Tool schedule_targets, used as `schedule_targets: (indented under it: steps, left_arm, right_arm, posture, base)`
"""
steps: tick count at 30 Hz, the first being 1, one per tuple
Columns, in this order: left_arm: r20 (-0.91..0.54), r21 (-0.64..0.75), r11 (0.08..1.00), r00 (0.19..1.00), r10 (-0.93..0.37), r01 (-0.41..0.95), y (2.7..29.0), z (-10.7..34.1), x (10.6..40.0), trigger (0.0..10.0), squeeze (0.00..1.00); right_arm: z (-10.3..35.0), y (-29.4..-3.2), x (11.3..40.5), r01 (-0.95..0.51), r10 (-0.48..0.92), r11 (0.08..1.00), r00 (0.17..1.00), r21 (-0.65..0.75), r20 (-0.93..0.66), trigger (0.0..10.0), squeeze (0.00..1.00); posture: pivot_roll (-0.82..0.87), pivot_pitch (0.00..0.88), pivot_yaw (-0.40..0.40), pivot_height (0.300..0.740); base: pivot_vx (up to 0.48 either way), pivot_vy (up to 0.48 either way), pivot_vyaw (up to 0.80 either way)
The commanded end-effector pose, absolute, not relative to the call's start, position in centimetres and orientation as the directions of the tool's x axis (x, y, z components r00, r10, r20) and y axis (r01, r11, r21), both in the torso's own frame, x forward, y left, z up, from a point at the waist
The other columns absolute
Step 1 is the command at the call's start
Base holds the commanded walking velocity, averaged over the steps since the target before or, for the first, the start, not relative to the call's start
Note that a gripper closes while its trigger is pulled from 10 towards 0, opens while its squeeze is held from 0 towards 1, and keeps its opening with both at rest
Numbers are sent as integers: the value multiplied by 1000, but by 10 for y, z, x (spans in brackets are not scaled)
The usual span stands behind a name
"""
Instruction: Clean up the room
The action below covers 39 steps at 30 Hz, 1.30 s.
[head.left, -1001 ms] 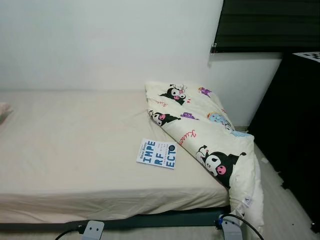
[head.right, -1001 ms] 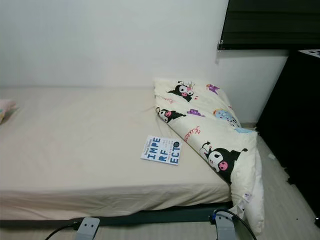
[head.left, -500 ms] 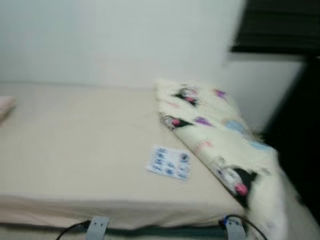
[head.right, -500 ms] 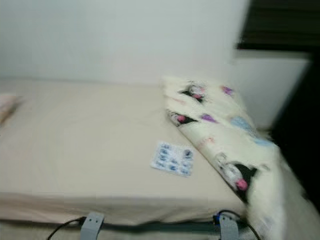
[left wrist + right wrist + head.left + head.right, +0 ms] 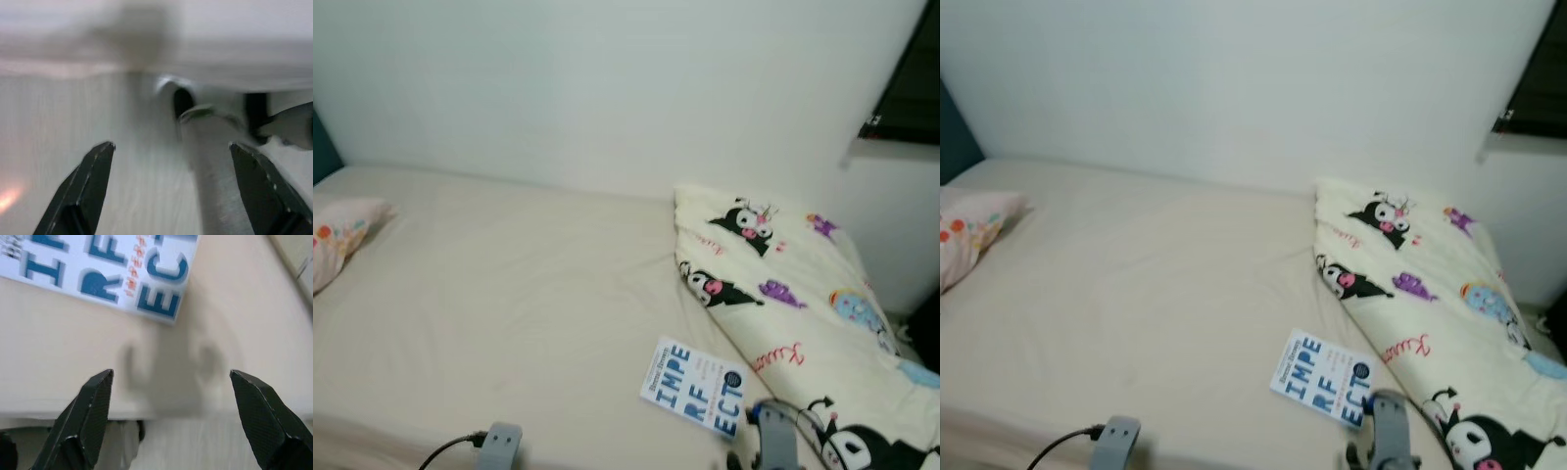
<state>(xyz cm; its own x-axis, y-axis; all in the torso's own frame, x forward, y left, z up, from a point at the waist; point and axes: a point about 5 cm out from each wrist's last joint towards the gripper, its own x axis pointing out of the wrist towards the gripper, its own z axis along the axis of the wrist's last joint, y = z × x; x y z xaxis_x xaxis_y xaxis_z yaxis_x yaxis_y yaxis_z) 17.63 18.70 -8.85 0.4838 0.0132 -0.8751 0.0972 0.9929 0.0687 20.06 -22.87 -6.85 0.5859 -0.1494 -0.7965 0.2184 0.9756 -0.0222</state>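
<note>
A white book (image 5: 694, 386) lies flat on the bed (image 5: 509, 294), beside the cartoon-print duvet (image 5: 783, 284), its long axis angled toward it. The right pincer (image 5: 171, 416) hangs released above the book's corner; the left pincer (image 5: 171, 186) is released near the bed's front edge.

A pale cream fitted bed sheet (image 5: 509, 294) covers the mattress below a plain white wall (image 5: 607, 88). The folded cream quilt (image 5: 783, 274) carries black-and-pink cartoon characters, purple and blue figures, and red script. The flat white paperback book (image 5: 1324, 377) shows bold blue block letters — some darker, some lighter. The soft pink pillow (image 5: 340, 240) has orange and green spots — small ones.
</note>
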Motion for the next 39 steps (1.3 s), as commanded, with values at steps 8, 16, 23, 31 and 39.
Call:
schedule_targets:
  steps: [8, 16, 23, 31, 39]
  left_arm:
    - [-886, 36, 995, 464, -14, 98, 184, -92, 168, 10000, 0]
    - [-882, 31, 994, 471, -20, 101, 184, -92, 169, 10000, 0]
    - [-878, 24, 995, 478, -27, 101, 185, -92, 169, 10000, 0]
    - [-876, 25, 993, 480, -33, 113, 185, -91, 170, 10000, 0]
    - [-882, 36, 989, 470, -36, 143, 187, -93, 166, 10000, 0]
  right_arm:
    - [-58, -253, 208, 395, -266, 919, 588, -16, -764, 10000, 0]
    - [-48, -261, 220, 488, -285, 869, 624, 78, -727, 10000, 0]
    - [-44, -264, 224, 583, -277, 778, 653, 234, -705, 10000, 0]
    - [-43, -262, 226, 618, -265, 721, 663, 313, -700, 10000, 0]
    - [-38, -264, 232, 633, -268, 650, 708, 420, -654, 10000, 0]
  posture:
    - [5, 0, -23, 705]
    - [5, 0, -24, 675]
    - [7, 0, -19, 650]
    - [10, 0, -14, 626]
    - [19, 0, -1, 626]
  base:
    - [0, 0, 0]
    - [0, 0, 0]
    - [0, 0, 0]
    - [0, 0, 0]
    - [0, 0, 0]
